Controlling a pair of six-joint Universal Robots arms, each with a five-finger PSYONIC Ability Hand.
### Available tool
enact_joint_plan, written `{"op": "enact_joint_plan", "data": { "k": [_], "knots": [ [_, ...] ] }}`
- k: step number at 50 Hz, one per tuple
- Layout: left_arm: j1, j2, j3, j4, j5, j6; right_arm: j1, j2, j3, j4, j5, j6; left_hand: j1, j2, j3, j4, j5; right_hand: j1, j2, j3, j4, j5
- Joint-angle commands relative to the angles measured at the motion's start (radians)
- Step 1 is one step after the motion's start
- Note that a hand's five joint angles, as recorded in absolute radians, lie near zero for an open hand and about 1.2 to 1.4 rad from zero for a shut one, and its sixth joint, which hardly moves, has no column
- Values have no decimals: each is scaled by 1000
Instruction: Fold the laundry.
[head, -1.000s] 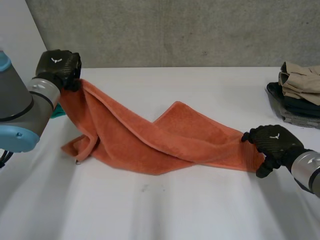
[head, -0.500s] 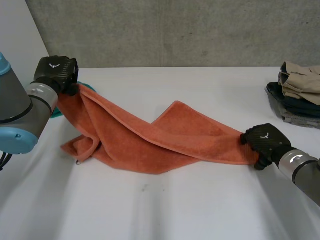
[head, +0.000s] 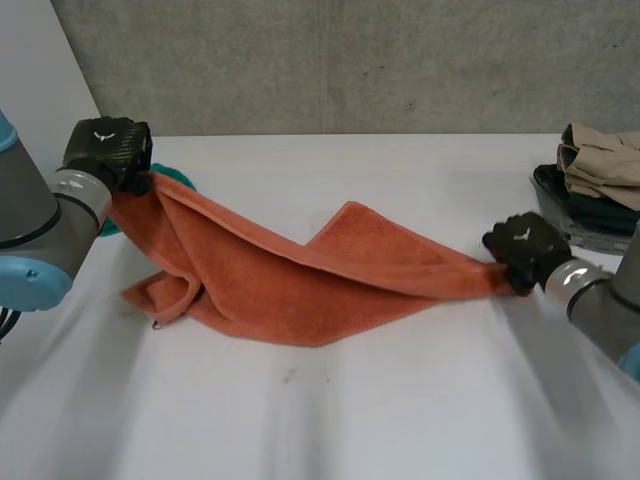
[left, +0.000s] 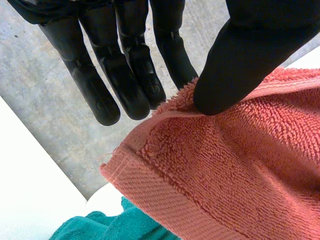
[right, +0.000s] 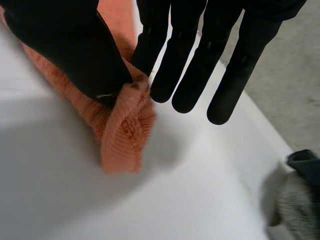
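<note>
Early going here: my left hand (head: 105, 150) pinches one corner of the orange terry-cloth towel (head: 300, 285), my right hand (head: 525, 248) pinches the opposite corner, and the twisted middle sags onto the white surface (head: 350, 410) between them, no neat fold made yet.

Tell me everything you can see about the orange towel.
The orange towel is looped terry cloth with a flat hemmed edge. It stretches twisted between two pinches: the left hand holds one corner raised, the right hand the opposite end low. Its folded middle rests on the white table.
</note>
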Motion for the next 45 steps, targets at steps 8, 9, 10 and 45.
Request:
{"op": "enact_joint_plan", "data": {
  "k": [8, 9, 10, 45],
  "knots": [
    [-15, 289, -42, -338, 38, 45, -15, -390, -307, 572, 101, -74, 251, 199, 203, 195, 255, 251, 214, 209, 199, 230],
    [-15, 309, -45, -362, 44, 57, -18, -426, -345, 625, 104, -85, 251, 199, 203, 195, 255, 251, 214, 209, 199, 230],
    [-17, 331, -50, -387, 48, 72, -22, -440, -356, 644, 106, -91, 251, 199, 203, 195, 255, 251, 214, 209, 199, 230],
    [-61, -175, 491, 458, 51, 362, 186, 42, -827, -280, 416, -59, 251, 199, 203, 195, 255, 251, 214, 209, 199, 230]
  ]
}}
